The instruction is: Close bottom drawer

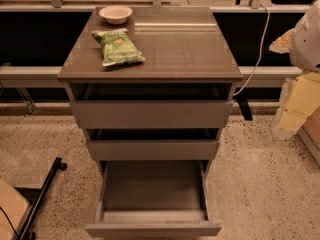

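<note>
Judging by the bottom drawer (153, 189) pulled fully out at lower centre of the frame, the approach is taken to be in hand, and the gripper (296, 109), at the right edge, fully open, must be brought to that drawer's front for an inward push.

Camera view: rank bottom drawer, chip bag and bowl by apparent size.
1. bottom drawer, nearest the camera
2. chip bag
3. bowl, slightly farther back
The gripper is in view beside the arm, right edge.
</note>
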Robot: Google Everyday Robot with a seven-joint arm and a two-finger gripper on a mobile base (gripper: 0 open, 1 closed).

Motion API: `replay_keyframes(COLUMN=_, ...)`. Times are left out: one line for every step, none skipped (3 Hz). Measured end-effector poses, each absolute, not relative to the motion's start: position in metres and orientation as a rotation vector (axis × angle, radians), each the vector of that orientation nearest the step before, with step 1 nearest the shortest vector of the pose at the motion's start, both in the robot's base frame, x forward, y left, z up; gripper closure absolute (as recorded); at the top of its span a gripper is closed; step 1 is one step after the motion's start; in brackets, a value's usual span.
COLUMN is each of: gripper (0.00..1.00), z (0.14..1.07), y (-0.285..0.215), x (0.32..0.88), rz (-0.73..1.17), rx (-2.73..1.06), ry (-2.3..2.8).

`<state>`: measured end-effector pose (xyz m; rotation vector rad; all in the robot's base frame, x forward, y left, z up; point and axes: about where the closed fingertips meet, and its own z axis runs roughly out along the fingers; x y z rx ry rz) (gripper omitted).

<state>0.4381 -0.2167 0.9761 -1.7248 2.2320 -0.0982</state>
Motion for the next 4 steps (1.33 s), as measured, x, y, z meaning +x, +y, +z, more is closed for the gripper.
replay_keyframes(gripper=0.00, z=0.976, y=-0.217, x=0.438, rz=-0.098, rx=-1.725, ry=2.232)
replay_keyframes(gripper=0.18, z=0.979, y=-0.216, x=0.438, rz=-0.107, rx=-1.720, ry=2.225)
replay_keyframes(gripper=0.41, z=0.963, y=-0.216, x=0.437, rz=-0.132, rx=-1.741, ry=2.211)
replay_keyframes(gripper=0.63, z=0.925, y=-0.222, x=0.442, rz=-0.145, rx=-1.741, ry=2.228)
